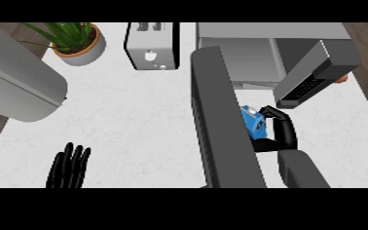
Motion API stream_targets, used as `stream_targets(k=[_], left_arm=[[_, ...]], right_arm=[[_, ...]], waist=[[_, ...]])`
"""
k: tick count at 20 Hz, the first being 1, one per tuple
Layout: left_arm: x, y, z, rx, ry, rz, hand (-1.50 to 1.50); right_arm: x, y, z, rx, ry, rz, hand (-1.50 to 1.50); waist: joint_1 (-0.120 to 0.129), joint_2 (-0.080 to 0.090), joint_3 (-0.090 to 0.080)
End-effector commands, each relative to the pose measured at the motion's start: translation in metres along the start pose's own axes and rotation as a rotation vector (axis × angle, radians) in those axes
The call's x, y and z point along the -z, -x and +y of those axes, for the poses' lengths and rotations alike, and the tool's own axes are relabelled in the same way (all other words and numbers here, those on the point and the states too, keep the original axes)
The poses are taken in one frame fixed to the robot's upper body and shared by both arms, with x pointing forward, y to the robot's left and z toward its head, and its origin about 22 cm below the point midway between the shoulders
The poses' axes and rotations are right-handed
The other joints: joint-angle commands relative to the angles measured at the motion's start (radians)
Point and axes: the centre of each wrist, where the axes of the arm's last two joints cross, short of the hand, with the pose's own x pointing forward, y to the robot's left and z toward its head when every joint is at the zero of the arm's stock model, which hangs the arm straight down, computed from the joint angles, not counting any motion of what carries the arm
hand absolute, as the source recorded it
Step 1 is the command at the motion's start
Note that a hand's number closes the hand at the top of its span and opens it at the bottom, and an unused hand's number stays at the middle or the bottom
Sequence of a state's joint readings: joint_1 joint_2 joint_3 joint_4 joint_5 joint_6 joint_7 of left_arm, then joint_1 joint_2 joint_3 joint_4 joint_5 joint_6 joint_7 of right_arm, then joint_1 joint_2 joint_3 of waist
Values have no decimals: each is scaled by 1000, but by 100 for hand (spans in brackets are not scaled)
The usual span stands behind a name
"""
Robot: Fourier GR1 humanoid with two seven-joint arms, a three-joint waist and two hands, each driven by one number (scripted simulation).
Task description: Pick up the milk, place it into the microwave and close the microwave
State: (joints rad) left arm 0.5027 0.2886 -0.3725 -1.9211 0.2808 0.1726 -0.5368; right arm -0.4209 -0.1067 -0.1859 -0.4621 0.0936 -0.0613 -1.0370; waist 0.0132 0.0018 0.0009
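Observation:
The milk is a blue carton with a white cap, half hidden behind the microwave's open door. My right hand is shut on the milk, fingers curled round its right side, just in front of the microwave. The microwave stands at the back right with its cavity open; its door swings out toward me as a long dark grey slab. My left hand rests open at the lower left, fingers up.
A white toaster stands at the back centre. A potted plant sits at the back left. A large grey curved object fills the left edge. A dark grey panel with a keypad slants at the microwave's right.

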Motion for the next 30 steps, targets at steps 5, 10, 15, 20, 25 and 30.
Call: stream_targets(k=[5, 10, 15, 20, 25, 30], left_arm=[[1, -1, 3, 8, -14, 14, -150], [0, -2, 14, -7, -14, 12, -150], [-15, 10, 22, -2, -25, -2, -150], [-3, 15, 6, -10, -1, 2, -150], [8, 10, 7, -21, 6, 13, -150], [14, 5, 12, -7, 27, 1, -150]], right_arm=[[33, -21, 35, -80, 36, -116, 150], [67, -39, 29, -84, 63, -98, 150], [97, -57, 36, -151, 68, -29, 150], [113, -50, 21, -249, 46, -9, 150], [162, -81, 21, -414, 102, 16, 150], [151, -68, 16, -493, 98, 36, 150]], waist=[[-8, -3, -1], [-6, -2, -1], [-5, -3, -1], [14, 6, 0], [40, 16, 1], [50, 23, 2]])
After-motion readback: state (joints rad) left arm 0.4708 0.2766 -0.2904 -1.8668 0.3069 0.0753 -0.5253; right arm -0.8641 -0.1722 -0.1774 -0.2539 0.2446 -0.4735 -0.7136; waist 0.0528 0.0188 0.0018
